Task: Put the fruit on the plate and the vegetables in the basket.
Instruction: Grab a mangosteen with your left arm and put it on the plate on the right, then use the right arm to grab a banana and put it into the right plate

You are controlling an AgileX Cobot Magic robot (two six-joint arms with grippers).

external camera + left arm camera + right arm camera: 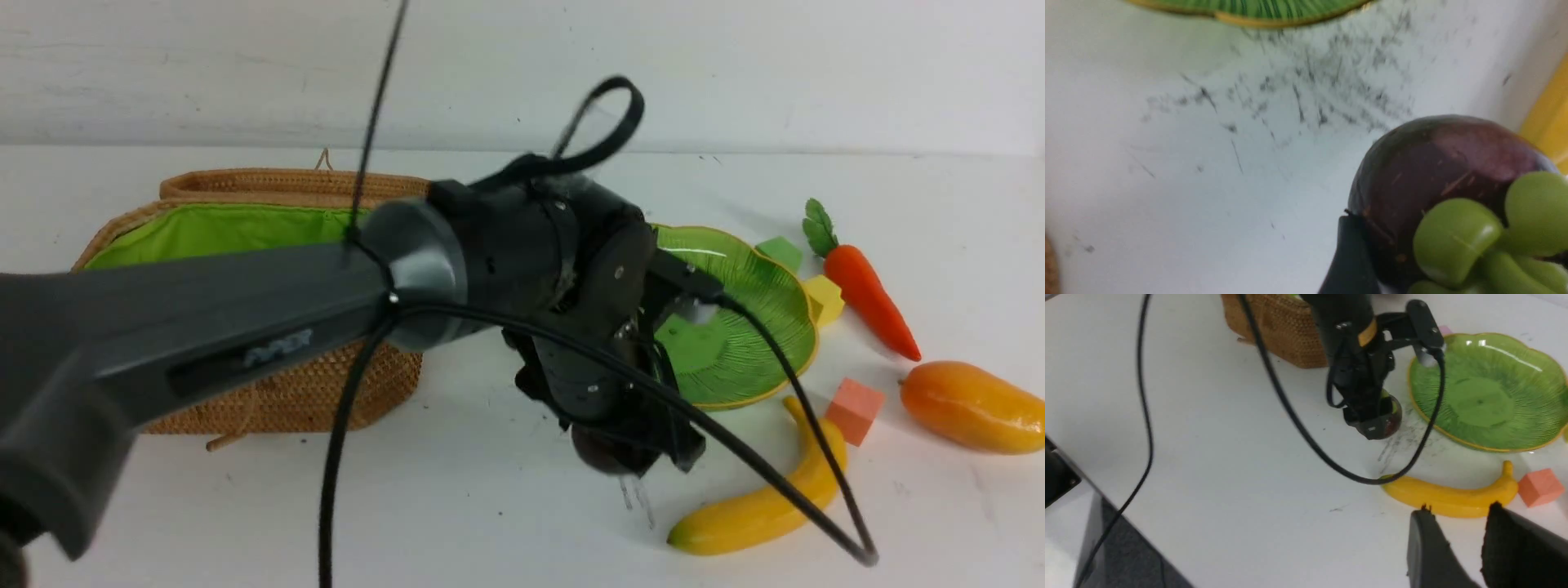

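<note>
My left gripper (pixel 629 457) is shut on the dark purple mangosteen (pixel 1437 163), low over the table just in front of the green plate (pixel 735 359). One black finger (pixel 1349 261) presses against the fruit's side; the other is hidden. The plate holds nothing. The yellow banana (pixel 759 510) lies in front of the plate, with the mango (pixel 976 406) at the far right. The orange carrot (pixel 869 298) lies right of the plate. The wicker basket (pixel 286 392) with green lining stands at the left behind my left arm. My right gripper (pixel 1459 510) hangs open and empty high above the table.
Small cubes lie around the plate: a green one (pixel 778 251), a yellow one (pixel 823 298) and a salmon one (pixel 854 408). A black cable (pixel 767 474) loops from my left wrist across the banana. Dark scuff marks (pixel 1310 94) cover the table by the plate.
</note>
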